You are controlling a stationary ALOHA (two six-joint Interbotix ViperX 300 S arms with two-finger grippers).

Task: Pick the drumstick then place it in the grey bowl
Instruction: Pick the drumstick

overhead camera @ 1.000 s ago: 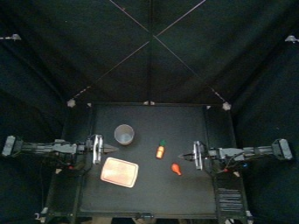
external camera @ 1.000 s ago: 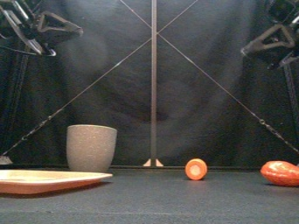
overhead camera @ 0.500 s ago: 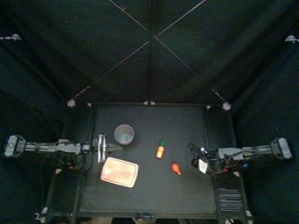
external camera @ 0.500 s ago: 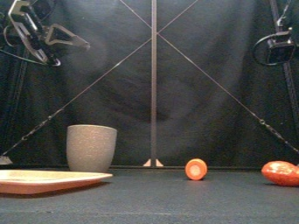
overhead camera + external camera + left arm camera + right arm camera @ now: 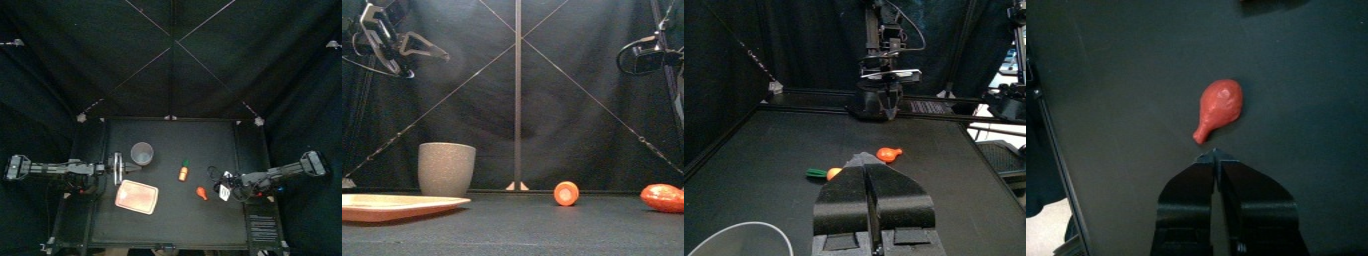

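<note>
drumstick [image 5: 202,193] on the table [image 5: 174,135], lower right of centre in the top view
right gripper [image 5: 1215,155] hovers just short of it, jaws shut and empty; left gripper [image 5: 869,160], also closed on nothing, sits lower left of the grey bowl [image 5: 143,153], upper left of the pink tray [image 5: 138,197].

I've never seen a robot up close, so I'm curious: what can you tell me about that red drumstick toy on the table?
The drumstick is a small orange-red toy, smooth and glossy like plastic: a plump rounded end tapering to a narrow stub. It lies flat on the black table, right of the middle, apart from the orange carrot. Nothing touches it; the right gripper hangs above, near its narrow end, jaws shut.
</note>
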